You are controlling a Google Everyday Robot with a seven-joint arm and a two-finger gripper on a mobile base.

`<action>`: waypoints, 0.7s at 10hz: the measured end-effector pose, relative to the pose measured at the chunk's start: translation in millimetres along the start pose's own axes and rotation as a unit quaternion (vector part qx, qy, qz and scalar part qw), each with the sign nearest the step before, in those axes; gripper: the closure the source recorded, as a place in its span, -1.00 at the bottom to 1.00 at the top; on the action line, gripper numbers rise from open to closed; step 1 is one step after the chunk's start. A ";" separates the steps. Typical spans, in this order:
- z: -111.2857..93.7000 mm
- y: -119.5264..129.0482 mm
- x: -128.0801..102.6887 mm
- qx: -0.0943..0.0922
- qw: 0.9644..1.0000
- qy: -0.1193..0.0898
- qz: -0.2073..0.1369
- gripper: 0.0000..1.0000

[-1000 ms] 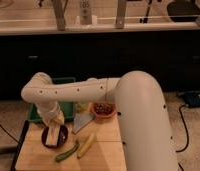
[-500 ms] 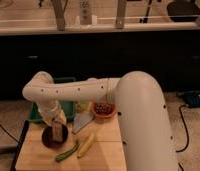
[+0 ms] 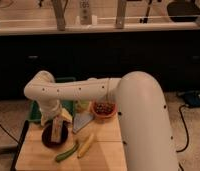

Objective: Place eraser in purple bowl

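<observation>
Only one camera view here, looking down at a wooden worktop [image 3: 105,150] in the lower part of the frame. The big white arm [image 3: 83,90] sweeps in from the lower right and bends down at the left. The end effector [image 3: 58,119] hangs right over the purple bowl [image 3: 46,141] at the lower left. It's open. The eraser [image 3: 57,131] is the pale block standing on end inside the bowl. It tilts a bit, with its lower end down in the dark inside and its top right up against the end effector. My guess is it's upright because it was carried by its top end, and it's about as long as the bowl is wide, so it won't drop flat easily. The other stuff sits clear to the right: a blue-grey sponge [image 3: 82,121], an orange bowl [image 3: 104,117], and a yellow vegetable [image 3: 86,145] beside a green one [image 3: 66,151]. The placing looks basically done or very nearly so.
</observation>
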 end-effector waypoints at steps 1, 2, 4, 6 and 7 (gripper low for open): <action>-0.3 0.6 0.6 -0.001 1.000 0.000 0.000 -0.60; -0.1 1.0 1.0 -0.001 1.000 -0.001 0.000 -0.60; 0.3 1.5 1.6 -0.002 1.000 -0.002 0.000 -0.60; 1.3 1.3 1.9 -0.003 1.000 -0.005 0.000 -0.60; 1.6 1.0 1.8 -0.002 1.000 -0.006 0.000 -0.60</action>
